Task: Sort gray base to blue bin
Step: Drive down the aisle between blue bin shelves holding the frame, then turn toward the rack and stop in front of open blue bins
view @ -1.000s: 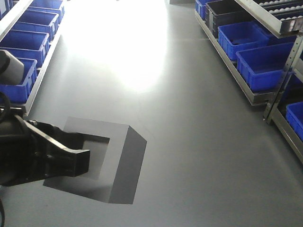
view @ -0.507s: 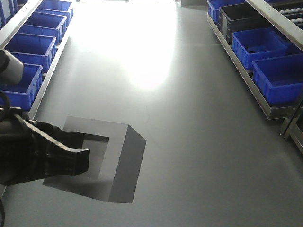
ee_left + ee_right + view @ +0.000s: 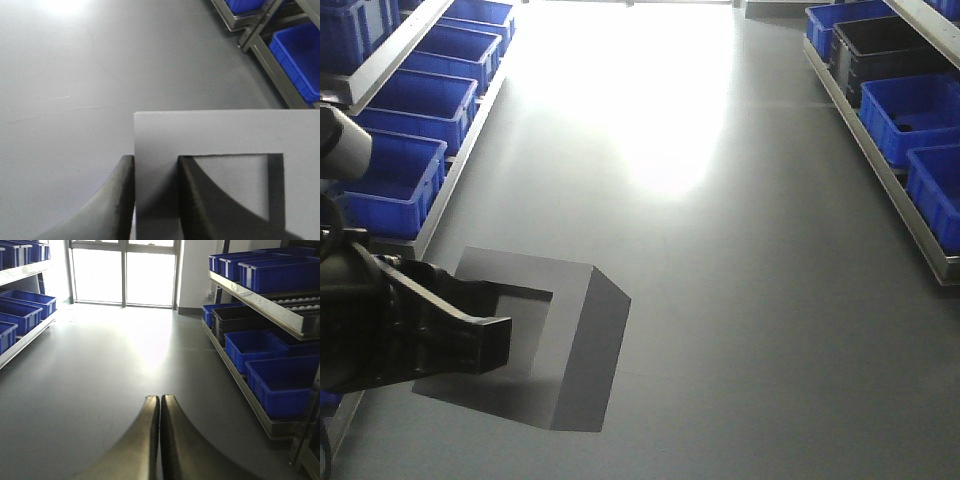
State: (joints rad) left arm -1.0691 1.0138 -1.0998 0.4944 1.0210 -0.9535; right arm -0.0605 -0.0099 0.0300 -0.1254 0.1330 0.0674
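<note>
Base point(image 3: 582, 345) — matte gray, rectangular recess, in left tool point(image 3: 156, 162)

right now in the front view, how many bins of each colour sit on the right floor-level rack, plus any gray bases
blue bins: 3
black bin: 1
gray base: 1
total: 5
</note>
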